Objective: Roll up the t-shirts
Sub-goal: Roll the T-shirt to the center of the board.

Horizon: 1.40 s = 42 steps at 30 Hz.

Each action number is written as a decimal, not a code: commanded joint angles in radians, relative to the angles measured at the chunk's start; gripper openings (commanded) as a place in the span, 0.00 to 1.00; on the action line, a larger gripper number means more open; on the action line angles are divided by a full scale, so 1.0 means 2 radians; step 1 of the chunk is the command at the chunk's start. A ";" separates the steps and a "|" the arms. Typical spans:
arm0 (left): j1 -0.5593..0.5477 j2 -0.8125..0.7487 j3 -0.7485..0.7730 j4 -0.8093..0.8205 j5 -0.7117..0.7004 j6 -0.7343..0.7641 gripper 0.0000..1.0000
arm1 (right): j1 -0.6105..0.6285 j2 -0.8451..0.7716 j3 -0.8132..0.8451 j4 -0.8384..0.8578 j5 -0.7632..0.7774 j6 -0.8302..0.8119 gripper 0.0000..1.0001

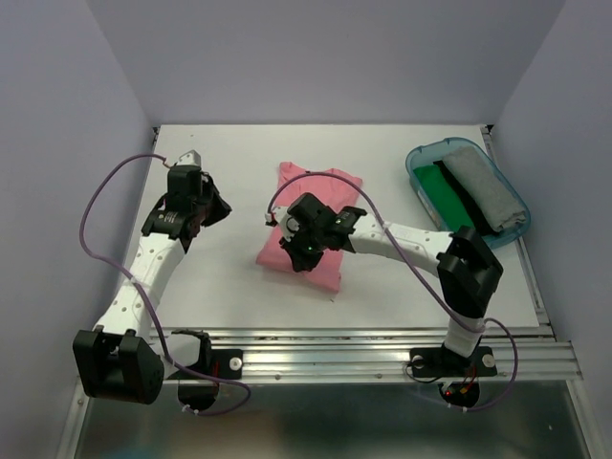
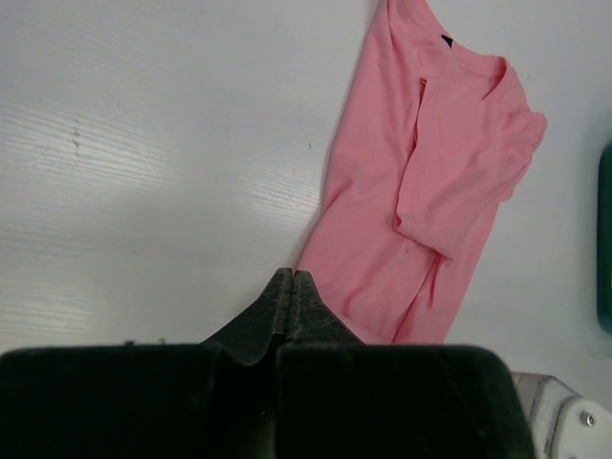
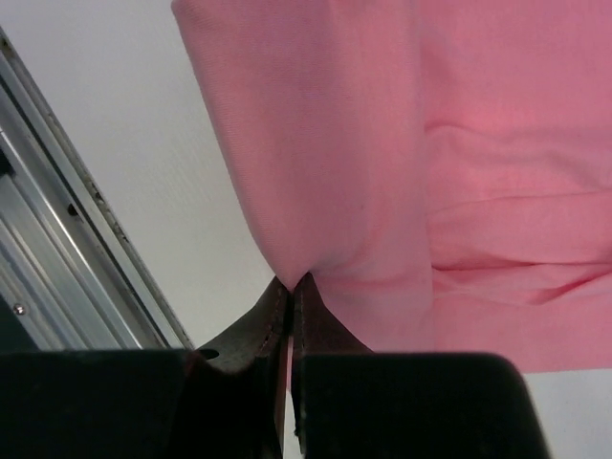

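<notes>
White table (image 1: 239, 287): right arm (image 1: 402, 239) overlaps pink t-shirt (image 1: 320, 186); seemingly cloth-filled teal tub (image 1: 411, 164) nearby.

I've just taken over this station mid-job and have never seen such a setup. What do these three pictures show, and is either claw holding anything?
You are looking at two robot arms bolted at the near edge of a white table, each ending in a two-finger gripper. The wide picture comes from a fixed camera above and behind them. The other two come from a camera on each wrist, looking out past that arm's own dark fingers. A pink t-shirt lies partly folded mid-table. To the right, a teal tub holds a green cloth and a grey cloth. The right gripper is shut, pinching an edge of the pink t-shirt. The left gripper is shut and empty, over bare table beside it.
</notes>
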 commanded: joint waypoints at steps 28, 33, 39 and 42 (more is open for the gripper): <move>0.016 -0.018 -0.020 0.015 0.017 0.012 0.00 | -0.109 0.162 0.158 -0.104 -0.322 -0.057 0.01; 0.016 -0.018 -0.022 0.016 0.017 0.007 0.00 | -0.110 0.161 0.160 -0.111 -0.313 -0.054 0.01; 0.016 -0.014 -0.024 0.020 0.018 0.006 0.00 | -0.087 0.113 0.096 -0.050 -0.228 -0.014 0.01; 0.016 -0.009 -0.020 0.020 0.014 0.007 0.00 | -0.067 0.097 0.068 -0.036 -0.196 -0.002 0.01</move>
